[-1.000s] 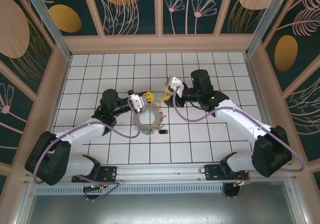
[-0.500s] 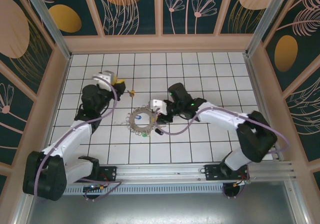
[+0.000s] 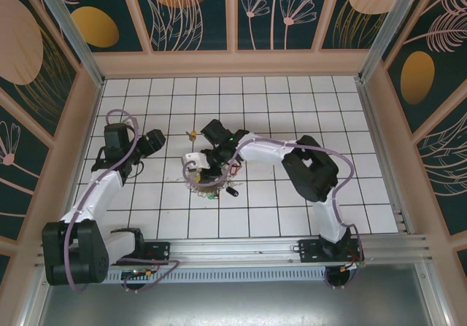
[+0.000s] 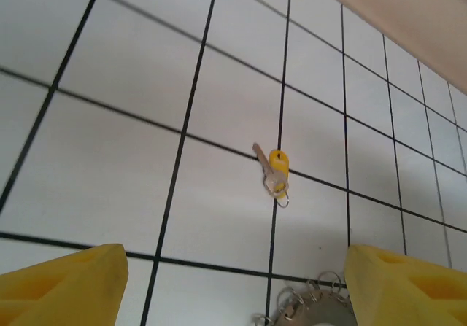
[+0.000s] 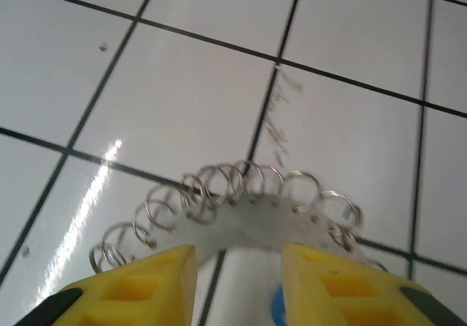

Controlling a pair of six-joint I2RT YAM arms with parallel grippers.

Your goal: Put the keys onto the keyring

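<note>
1. The right hand point(image 5: 237, 268) hangs low over the keyring point(image 5: 252, 224). Its two yellow fingers point(image 5: 139, 286) are held partway apart. White tile shows in the gap and nothing is pinched there.
2. Those fingertips sit on the inner side of the ring, and its grey band arches just ahead of them. I cannot tell whether they touch it.
3. The keyring lies flat on the surface point(image 3: 292, 107), a little left of the middle when seen from above. It is a flat grey band with wire loops point(image 5: 219, 184) crowded along its outer edge.
4. A blue bit point(image 5: 277, 308) peeps out low between the fingers, too cropped to name.
5. From above, a small dark object point(image 3: 233, 191) lies just to the right of the ring, apart from it.
6. The right arm point(image 3: 263, 147) stretches from its base on the right and reaches leftward across the tiles to the ring.
7. The left hand point(image 4: 233, 268) has its yellow fingers point(image 4: 66, 282) spread wide and holds nothing. It faces the open tiles off to the left of the ring.
8. Ahead of it lies the yellow key point(image 4: 277, 167), flat on a black grid line. A small metal loop hangs at its head and its blade is angled away. It lies well apart from the keyring, on the ring's far side from the arm bases.
9. The surface is white tile with a black grid, boxed in by wood-framed walls point(image 3: 190, 12) painted dark teal with pale plants.
</note>
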